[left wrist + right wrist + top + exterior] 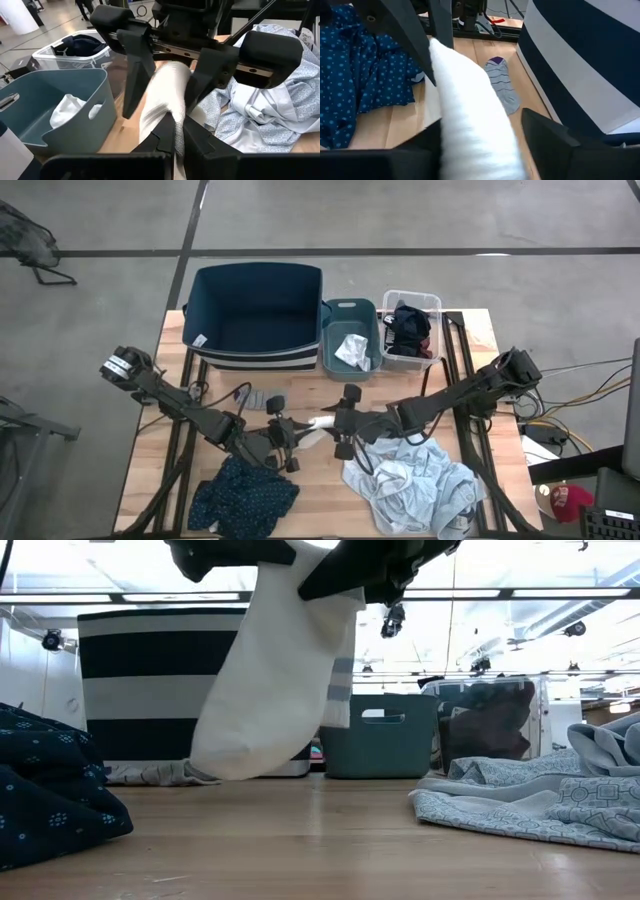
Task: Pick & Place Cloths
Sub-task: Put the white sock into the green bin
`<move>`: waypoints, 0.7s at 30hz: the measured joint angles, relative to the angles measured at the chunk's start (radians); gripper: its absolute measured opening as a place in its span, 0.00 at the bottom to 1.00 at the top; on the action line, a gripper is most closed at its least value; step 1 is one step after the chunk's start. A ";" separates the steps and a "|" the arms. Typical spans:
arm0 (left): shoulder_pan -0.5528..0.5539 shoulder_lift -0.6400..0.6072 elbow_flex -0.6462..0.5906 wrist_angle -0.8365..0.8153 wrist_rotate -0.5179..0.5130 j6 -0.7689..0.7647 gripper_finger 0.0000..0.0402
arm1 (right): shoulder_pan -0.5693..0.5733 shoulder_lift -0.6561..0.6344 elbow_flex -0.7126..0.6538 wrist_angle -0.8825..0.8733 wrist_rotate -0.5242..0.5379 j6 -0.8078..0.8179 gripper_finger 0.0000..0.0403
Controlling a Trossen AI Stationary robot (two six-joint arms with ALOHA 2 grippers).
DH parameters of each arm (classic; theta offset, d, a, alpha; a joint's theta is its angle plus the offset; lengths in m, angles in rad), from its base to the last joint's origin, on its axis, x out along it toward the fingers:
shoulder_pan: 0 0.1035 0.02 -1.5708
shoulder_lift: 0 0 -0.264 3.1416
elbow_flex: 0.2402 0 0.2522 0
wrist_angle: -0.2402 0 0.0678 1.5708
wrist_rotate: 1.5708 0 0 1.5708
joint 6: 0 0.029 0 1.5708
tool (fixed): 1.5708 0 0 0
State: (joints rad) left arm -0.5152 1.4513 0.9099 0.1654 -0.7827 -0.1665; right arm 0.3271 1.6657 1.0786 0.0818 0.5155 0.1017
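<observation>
Grey concrete floor surrounds a wooden bench (160,480). Along its far edge stand a navy bin (255,315), a teal bin (350,335) holding a white piece (352,350), and a clear bin (410,330) with dark garments (408,328).

Near the bench's middle, both arms meet on a white cloth (318,423). The left claw (285,432) is clamped narrow on one end of it, fingers (160,140) pinching the fabric. The right claw (347,423) stands at the other end with its fingers wide on either side of the cloth. In the low view the cloth (270,680) hangs clear above the wood.

A grey striped sock (255,398) lies between the navy bin and the left claw. A dotted teal piece (243,498) sits at the near edge, and light blue shirts (415,485) lie heaped toward the near right corner.
</observation>
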 joint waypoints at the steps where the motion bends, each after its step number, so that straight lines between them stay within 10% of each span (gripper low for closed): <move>1: 0.000 0.000 0.000 0.000 0.000 0.000 0.04 | 0.000 0.000 0.000 0.000 0.000 0.000 0.42; 8: 0.000 0.000 0.000 -0.001 0.000 0.000 0.04 | 0.000 0.000 0.000 0.001 -0.054 -0.013 0.06; 21: 0.001 0.000 -0.014 0.008 -0.205 -0.073 0.16 | -0.002 0.000 0.000 -0.004 -0.035 -0.018 0.03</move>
State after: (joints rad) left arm -0.5144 1.4513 0.8959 0.1731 -0.9876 -0.2396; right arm 0.3256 1.6653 1.0786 0.0776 0.4802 0.0834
